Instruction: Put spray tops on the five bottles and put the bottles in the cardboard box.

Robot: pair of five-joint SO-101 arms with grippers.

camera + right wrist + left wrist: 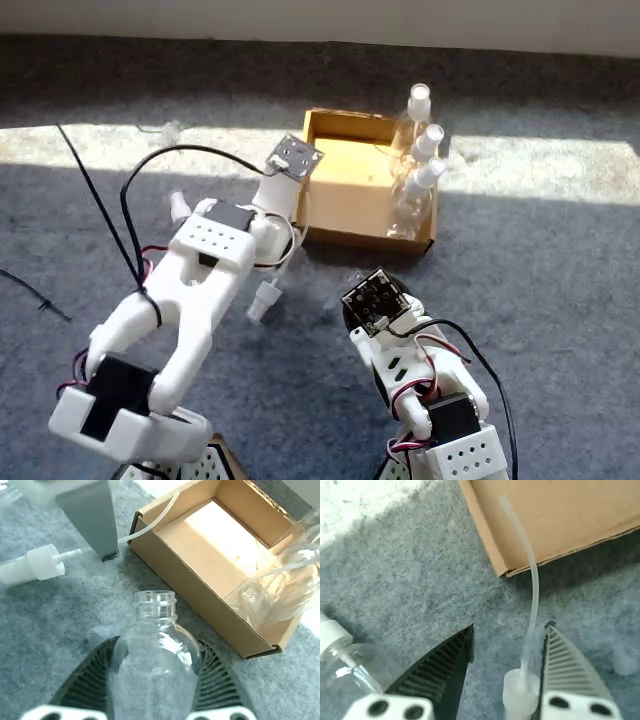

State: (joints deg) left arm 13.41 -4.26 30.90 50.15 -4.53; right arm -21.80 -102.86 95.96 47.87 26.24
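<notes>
Right fingers [215, 675] clamp a capless bottle [156, 615] just before the cardboard box's [360, 238] front edge, mid-worktop [560, 300]. Left fingers [440, 667] stand apart near the box's front-left corner. A spray top [520, 695] rests against one, its tube reaching toward the box wall. Three capped bottles [415, 185] crowd the box's right wall.

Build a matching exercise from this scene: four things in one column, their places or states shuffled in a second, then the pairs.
Things
1. bare-necked bottle
2. loose spray top
3. three capped bottles
4. left pincer

Places or states
A. open
B. inside the cardboard box
C. gripped by the right pincer
D. lying on the carpet, tube toward the box

Pairs: 1-C, 2-D, 3-B, 4-A
</notes>
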